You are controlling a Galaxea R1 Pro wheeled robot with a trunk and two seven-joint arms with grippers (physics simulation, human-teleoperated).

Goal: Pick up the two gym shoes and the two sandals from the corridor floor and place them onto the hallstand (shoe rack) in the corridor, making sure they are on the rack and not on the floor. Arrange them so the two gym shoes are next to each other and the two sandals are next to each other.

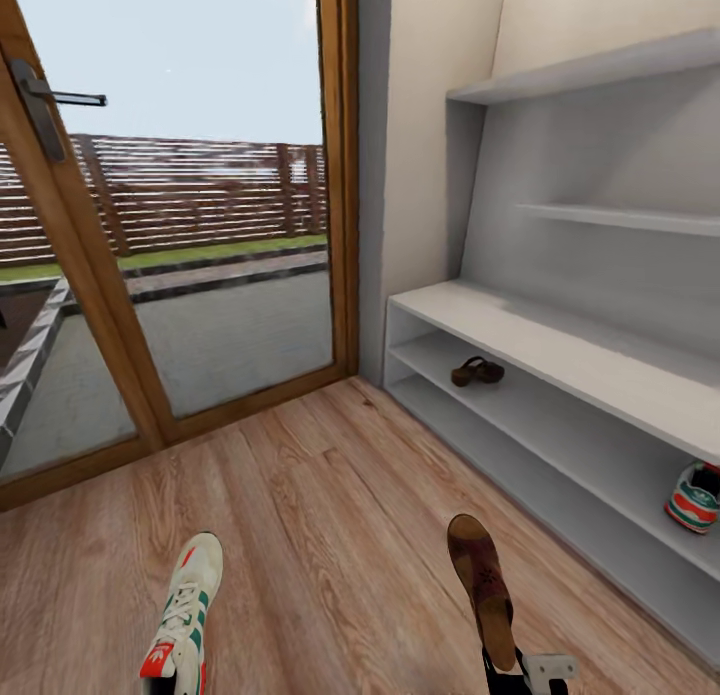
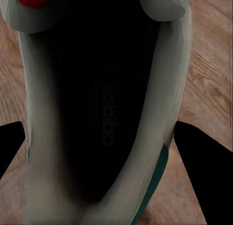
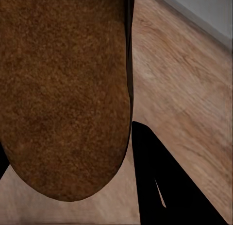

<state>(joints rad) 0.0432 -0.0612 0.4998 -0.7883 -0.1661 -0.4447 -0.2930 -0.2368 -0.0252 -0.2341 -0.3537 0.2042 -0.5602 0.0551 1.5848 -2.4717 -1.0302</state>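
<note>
While I face the glass door [image 1: 170,235], the rack [image 1: 560,345] stands at right on the floor [image 1: 330,515]. Its middle shelf holds one sandal [image 1: 477,372]; one sneaker [image 1: 694,497] sits on the same shelf. My left gripper [image 2: 114,152] pinches the second sneaker [image 1: 186,615] by its heel, fingers [image 2: 204,171] on either side. My right gripper [image 1: 525,672] holds the second sandal [image 1: 485,585], sole down, above the floor.
</note>
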